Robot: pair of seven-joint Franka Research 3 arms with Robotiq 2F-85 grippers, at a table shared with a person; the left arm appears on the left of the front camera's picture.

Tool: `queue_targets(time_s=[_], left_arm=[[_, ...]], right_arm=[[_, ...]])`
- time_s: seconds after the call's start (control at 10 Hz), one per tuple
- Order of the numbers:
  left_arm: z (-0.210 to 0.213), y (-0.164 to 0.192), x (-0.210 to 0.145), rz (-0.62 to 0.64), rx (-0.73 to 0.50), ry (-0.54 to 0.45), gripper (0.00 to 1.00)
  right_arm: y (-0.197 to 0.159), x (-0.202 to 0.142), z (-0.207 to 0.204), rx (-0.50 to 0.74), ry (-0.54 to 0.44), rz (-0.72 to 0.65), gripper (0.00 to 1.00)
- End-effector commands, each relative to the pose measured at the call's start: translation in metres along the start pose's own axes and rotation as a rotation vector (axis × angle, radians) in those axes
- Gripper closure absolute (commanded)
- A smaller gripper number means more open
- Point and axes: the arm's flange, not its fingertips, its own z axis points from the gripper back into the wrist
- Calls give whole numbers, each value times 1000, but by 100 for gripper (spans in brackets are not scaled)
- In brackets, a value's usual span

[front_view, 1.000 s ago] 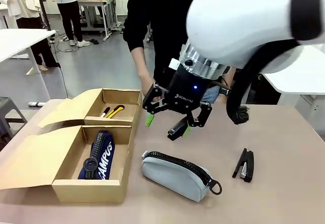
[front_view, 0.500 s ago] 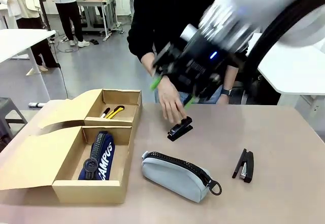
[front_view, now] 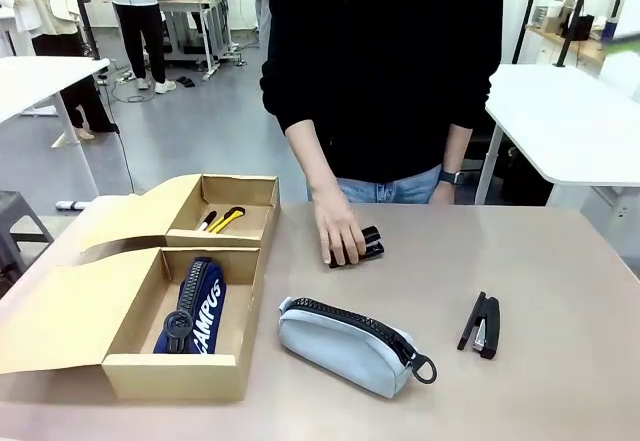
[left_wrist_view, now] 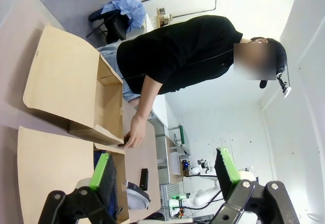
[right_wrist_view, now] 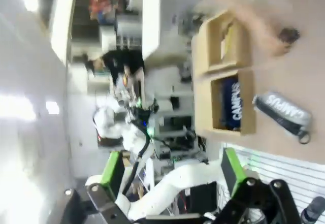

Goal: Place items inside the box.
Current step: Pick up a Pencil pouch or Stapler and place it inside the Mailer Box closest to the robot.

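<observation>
**Two pouches, two staplers: one pouch and both staplers lie outside the boxes**

Your left arm's fingers [left_wrist_view: 102,176] stand spread with nothing between them. At the left of the tabletop [front_view: 565,271], two cardboard boxes lie with their flap lids folded out. The larger, near one holds the navy pouch [front_view: 205,306], printed "CAMPUS" in white. The small, far one holds pens [front_view: 205,222], too small to count, beside one yellow-black utility knife [front_view: 229,218]. Just right of the boxes lies one grey zip pouch [front_view: 340,346]. Beyond it, a person's hand [front_view: 338,233] covers most of one black stapler [front_view: 372,242]. The second stapler [front_view: 482,324] lies free, farther right. Your right arm's fingers [right_wrist_view: 231,169] are spread too, holding nothing.
</observation>
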Motion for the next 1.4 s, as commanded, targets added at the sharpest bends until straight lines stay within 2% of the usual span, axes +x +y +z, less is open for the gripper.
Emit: queue_targets(time_s=[0.0,0.1,0.3,0.5,0.6,0.7,0.8,0.9,1.3], left_arm=[[-2,-1,1,-22,-27,-12,0],[-2,-1,1,-22,-27,-12,0],[-2,-1,1,-22,-27,-12,0],[-2,-1,1,-22,-27,-12,0],[-2,-1,1,-22,-27,-12,0],[-2,-1,1,-22,-27,-12,0],[-2,-1,1,-22,-27,-12,0],[-2,-1,1,-22,-27,-12,0],[-2,-1,1,-22,-27,-12,0]], right_arm=[[-67,12,27,-160,-94,-36,0],[-90,7,42,-237,-39,-11,0],[-131,-5,70,-354,-63,-91,0],[-163,-16,70,-641,-110,-323,0],[-169,-20,67,-694,-120,-358,0],[-174,-19,67,-674,-148,-346,0],[-178,-11,63,-550,-156,-286,0],[-166,-5,79,-672,-150,-328,0],[-166,-5,79,-672,-150,-328,0]])
